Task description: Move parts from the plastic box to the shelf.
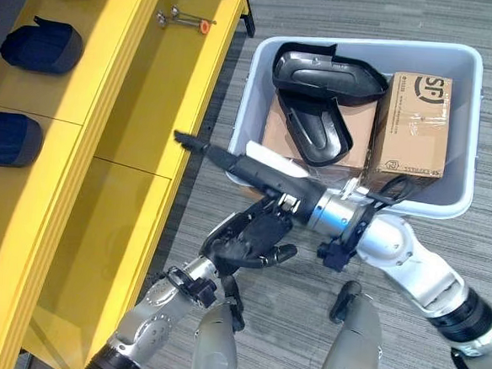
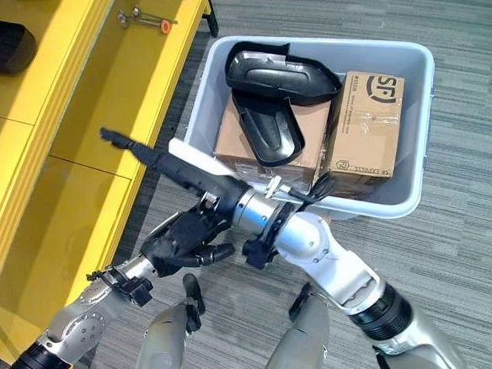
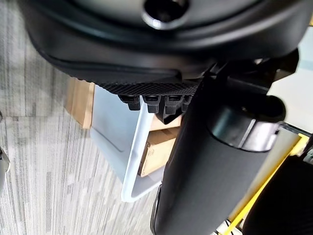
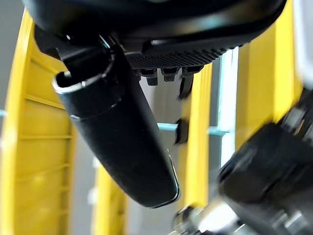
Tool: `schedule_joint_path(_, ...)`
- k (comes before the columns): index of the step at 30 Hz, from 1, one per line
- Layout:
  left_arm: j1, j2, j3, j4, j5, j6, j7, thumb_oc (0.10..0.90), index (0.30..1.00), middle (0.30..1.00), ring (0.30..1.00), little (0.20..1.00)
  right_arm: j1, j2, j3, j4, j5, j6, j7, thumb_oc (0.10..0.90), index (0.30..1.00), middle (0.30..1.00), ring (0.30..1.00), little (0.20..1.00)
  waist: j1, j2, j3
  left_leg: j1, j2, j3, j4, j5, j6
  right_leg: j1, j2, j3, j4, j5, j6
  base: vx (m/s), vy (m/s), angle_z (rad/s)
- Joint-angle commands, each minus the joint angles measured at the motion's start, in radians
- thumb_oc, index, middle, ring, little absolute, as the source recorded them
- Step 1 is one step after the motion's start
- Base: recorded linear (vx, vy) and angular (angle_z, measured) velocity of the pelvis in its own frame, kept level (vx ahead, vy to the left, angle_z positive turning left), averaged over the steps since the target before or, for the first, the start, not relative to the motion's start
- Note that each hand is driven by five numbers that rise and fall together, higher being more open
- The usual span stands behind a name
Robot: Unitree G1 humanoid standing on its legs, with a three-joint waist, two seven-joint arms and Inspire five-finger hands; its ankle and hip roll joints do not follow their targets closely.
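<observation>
A pale grey plastic box (image 1: 366, 42) stands on the carpet and holds two black moulded parts (image 1: 326, 72) (image 1: 317, 130). They lie on top of cardboard cartons (image 1: 411, 120). My right hand (image 1: 255, 172) reaches across the box's near left corner toward the yellow shelf (image 1: 142, 101). Its fingers are straight and hold nothing, and the fingertips (image 1: 182, 136) hang over the shelf's edge. My left hand (image 1: 255, 240) hovers just below the right wrist with open fingers and nothing in them. Past the left thumb (image 3: 205, 161), the wrist view shows the box (image 3: 132, 161).
Dark rounded parts (image 1: 40, 45) (image 1: 8, 138) sit on the shelf's upper level at the left. A small metal tool with an orange piece (image 1: 186, 18) lies at the far end of the lower board. Grey carpet (image 1: 478, 251) surrounds the box.
</observation>
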Motion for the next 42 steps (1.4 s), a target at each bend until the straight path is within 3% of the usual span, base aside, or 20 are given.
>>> schedule_joint_path(1,0.014,0.000,-0.005,-0.186,-0.004,-0.064,-0.046,0.900,1.000,1.000,1.000,1.000,-0.086,0.114,-0.102,-0.046,-0.027,-0.166,-0.112,0.900,1.000,1.000,1.000,1.000,-0.008,-0.012,-0.013,0.014,0.024,-0.001,0.082,-0.156,0.078,0.082,0.006,0.071,-0.042,-0.027,0.077,0.00,0.000,0.00)
schedule_joint_path(3,0.002,-0.007,-0.015,-0.190,0.004,-0.047,-0.034,0.900,1.000,1.000,1.000,1.000,-0.088,0.131,-0.129,-0.019,-0.161,-0.137,-0.176,0.900,1.000,1.000,1.000,1.000,-0.007,-0.014,-0.013,0.032,0.022,-0.006,0.087,-0.163,0.079,0.110,0.003,0.068,-0.058,-0.021,0.082,0.05,-0.001,-0.01)
schedule_joint_path(7,-0.009,-0.008,-0.028,-0.200,0.001,-0.038,-0.009,0.900,1.000,1.000,1.000,1.000,-0.115,0.100,-0.173,0.043,-0.436,-0.151,-0.294,0.900,1.000,1.000,1.000,1.000,-0.012,-0.011,-0.014,0.051,0.020,-0.007,0.088,-0.167,0.082,0.137,0.005,0.073,-0.078,-0.014,0.085,0.04,0.017,0.03)
schedule_joint_path(16,-0.004,0.002,-0.040,-0.209,-0.052,-0.023,0.021,0.900,1.000,1.000,1.000,1.000,-0.206,0.012,-0.288,0.148,-0.689,-0.203,-0.494,0.900,1.000,1.000,1.000,1.000,-0.013,0.021,-0.018,0.072,0.008,-0.013,0.076,-0.161,0.077,0.157,0.000,0.081,-0.071,-0.026,0.082,0.05,0.042,-0.02)
schedule_joint_path(23,0.003,0.023,-0.045,-0.228,-0.080,-0.003,0.014,0.900,1.000,1.000,1.000,1.000,-0.286,-0.075,-0.321,0.269,-0.839,-0.185,-0.484,0.900,1.000,1.000,1.000,1.000,0.002,0.039,-0.016,0.058,-0.005,-0.035,0.076,-0.153,0.073,0.144,-0.004,0.080,-0.040,-0.047,0.074,0.01,0.004,0.01)
schedule_joint_path(25,0.008,0.029,-0.042,-0.225,-0.085,0.000,-0.003,0.900,1.000,1.000,1.000,1.000,-0.303,-0.106,-0.314,0.300,-0.868,-0.218,-0.457,0.900,1.000,1.000,1.000,1.000,0.006,0.041,-0.015,0.052,-0.009,-0.041,0.076,-0.150,0.072,0.140,-0.002,0.080,-0.032,-0.053,0.069,0.00,-0.019,0.08)
schedule_joint_path(27,0.008,0.040,-0.039,-0.226,-0.093,0.009,-0.021,0.900,1.000,1.000,1.000,1.000,-0.327,-0.152,-0.288,0.329,-0.917,-0.311,-0.426,0.900,1.000,1.000,1.000,1.000,0.012,0.041,-0.013,0.035,-0.017,-0.054,0.085,-0.152,0.067,0.125,-0.004,0.077,-0.011,-0.068,0.066,0.00,-0.042,0.06)
schedule_joint_path(30,0.007,0.044,-0.046,-0.222,-0.092,0.003,-0.019,0.900,1.000,1.000,1.000,1.000,-0.377,-0.190,-0.234,0.363,-0.990,-0.361,-0.386,0.900,1.000,1.000,1.000,1.000,0.020,0.045,-0.013,0.009,-0.015,-0.060,0.091,-0.147,0.066,0.097,-0.001,0.079,0.007,-0.076,0.058,-0.02,-0.046,0.08)
schedule_joint_path(37,0.007,0.057,-0.041,-0.219,-0.091,-0.007,-0.030,0.900,1.000,1.000,1.000,1.000,-0.449,-0.240,-0.124,0.420,-1.109,-0.400,-0.372,0.900,1.000,1.000,1.000,1.000,0.044,0.052,-0.013,-0.050,-0.005,-0.061,0.068,-0.114,0.055,0.024,0.006,0.065,0.041,-0.088,0.045,-0.05,-0.036,0.05)
schedule_joint_path(42,0.008,0.075,-0.032,-0.215,-0.080,-0.010,-0.058,0.900,1.000,1.000,1.000,1.000,-0.482,-0.270,-0.069,0.513,-1.141,-0.390,-0.403,0.900,1.000,1.000,1.000,1.000,0.065,0.045,-0.013,-0.106,0.012,-0.063,0.062,-0.096,0.048,-0.034,0.000,0.050,0.046,-0.075,0.046,-0.08,-0.083,0.04)
